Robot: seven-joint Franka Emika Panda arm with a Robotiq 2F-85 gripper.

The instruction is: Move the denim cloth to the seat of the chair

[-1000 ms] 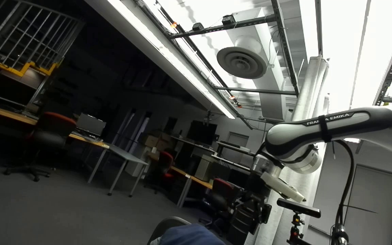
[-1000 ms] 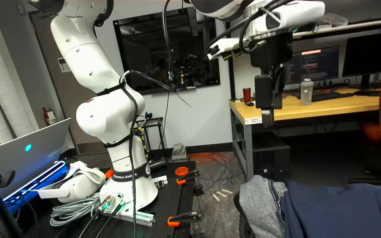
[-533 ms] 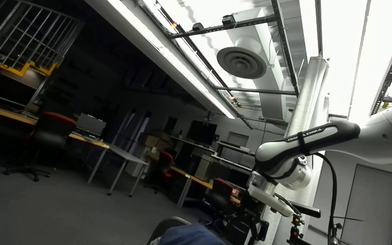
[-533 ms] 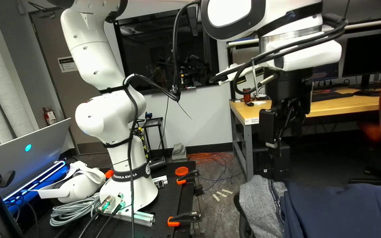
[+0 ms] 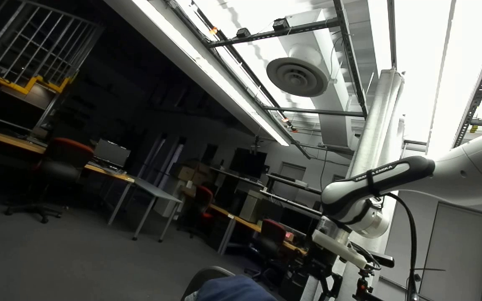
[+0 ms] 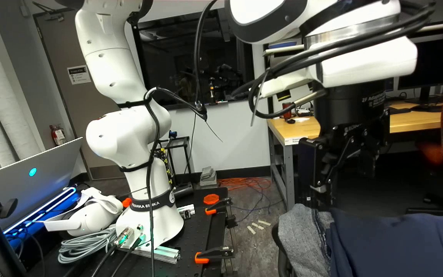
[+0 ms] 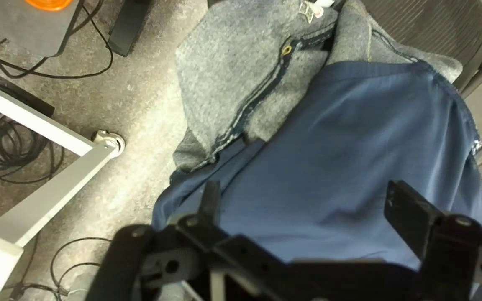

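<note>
The gripper (image 7: pixel 306 198) is built of black, angular links (image 7: pixel 450 244) with round screw heads (image 7: pixel 462 220). Pale lettering (image 6: pixel 373 99) is printed on the cylindrical black housing (image 6: pixel 340 111) directly above. Above that, a rounded white shell (image 6: pixel 371 61) is topped by a silver collar (image 6: pixel 354 30), and thick black cables (image 6: pixel 279 71) are looped beside it. Farther from the gripper, the white arm (image 6: pixel 129 130) is strapped with black bands (image 6: pixel 134 168), and "FRANKA EMIKA" (image 5: pixel 373 172) is lettered in white on a black-trimmed section (image 5: pixel 400 170).

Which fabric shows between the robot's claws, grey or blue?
The smooth blue fabric. In the wrist view it shows in the gap of the open gripper; the grey fabric appears higher up.
</note>
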